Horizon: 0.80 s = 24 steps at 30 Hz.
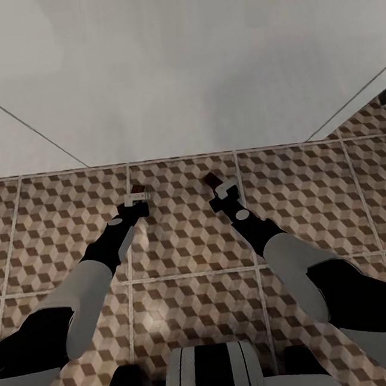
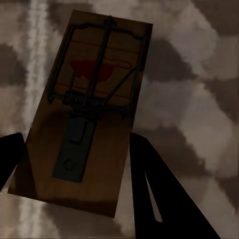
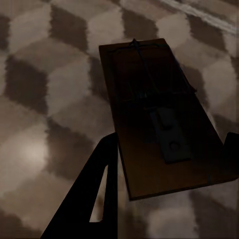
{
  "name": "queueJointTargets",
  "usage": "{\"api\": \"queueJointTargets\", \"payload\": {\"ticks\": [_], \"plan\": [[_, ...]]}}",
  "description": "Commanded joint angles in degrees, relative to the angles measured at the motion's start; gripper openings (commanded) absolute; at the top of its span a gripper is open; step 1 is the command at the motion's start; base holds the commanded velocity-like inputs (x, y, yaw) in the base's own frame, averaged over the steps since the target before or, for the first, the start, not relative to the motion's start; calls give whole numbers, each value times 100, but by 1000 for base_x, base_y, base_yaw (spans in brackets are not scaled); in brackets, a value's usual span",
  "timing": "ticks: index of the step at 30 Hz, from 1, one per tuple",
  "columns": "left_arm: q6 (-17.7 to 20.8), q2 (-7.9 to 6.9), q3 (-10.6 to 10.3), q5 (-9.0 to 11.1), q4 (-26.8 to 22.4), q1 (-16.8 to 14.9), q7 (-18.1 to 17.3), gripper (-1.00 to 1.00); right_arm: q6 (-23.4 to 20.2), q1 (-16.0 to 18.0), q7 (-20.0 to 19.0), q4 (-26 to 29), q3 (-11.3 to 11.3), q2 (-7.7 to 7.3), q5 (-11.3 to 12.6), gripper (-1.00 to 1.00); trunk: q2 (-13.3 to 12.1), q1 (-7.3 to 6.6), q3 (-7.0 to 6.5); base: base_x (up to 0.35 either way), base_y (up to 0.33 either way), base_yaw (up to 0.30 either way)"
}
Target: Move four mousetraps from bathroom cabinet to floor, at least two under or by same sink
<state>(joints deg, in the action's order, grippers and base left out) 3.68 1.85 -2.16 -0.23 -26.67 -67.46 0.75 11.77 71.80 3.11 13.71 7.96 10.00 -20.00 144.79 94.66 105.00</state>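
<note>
Each gripper, left gripper (image 1: 138, 197) and right gripper (image 1: 221, 188), clamps a mousetrap (image 2: 87, 109) (image 3: 159, 114) by its bare board edges: light, stiff, probably snappish near the spring.

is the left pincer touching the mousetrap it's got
Touching. In the left wrist view the mousetrap sits between the left pincer's two dark fingers, its long edges pressed against both with no gap.
</note>
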Motion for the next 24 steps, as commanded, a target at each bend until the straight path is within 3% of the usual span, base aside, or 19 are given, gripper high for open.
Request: {"api": "queueJointTargets", "payload": {"ticks": [1, 15, 24], "plan": [[1, 0, -3, -21, 6, -2, 21, -100, 1, 0, 15, 0, 3, 0, 8, -100, 0, 0, 0, 147, 0, 0], [-6, -6, -3, -22, 49, 2, 13, -100, 1, 0, 15, 0, 4, 0, 9, -100, 0, 0, 0, 14, 0, 0], [1, 0, -3, -21, 52, 4, 12, -100, 1, 0, 15, 0, 4, 0, 12, -100, 0, 0, 0, 114, 0, 0]]}}
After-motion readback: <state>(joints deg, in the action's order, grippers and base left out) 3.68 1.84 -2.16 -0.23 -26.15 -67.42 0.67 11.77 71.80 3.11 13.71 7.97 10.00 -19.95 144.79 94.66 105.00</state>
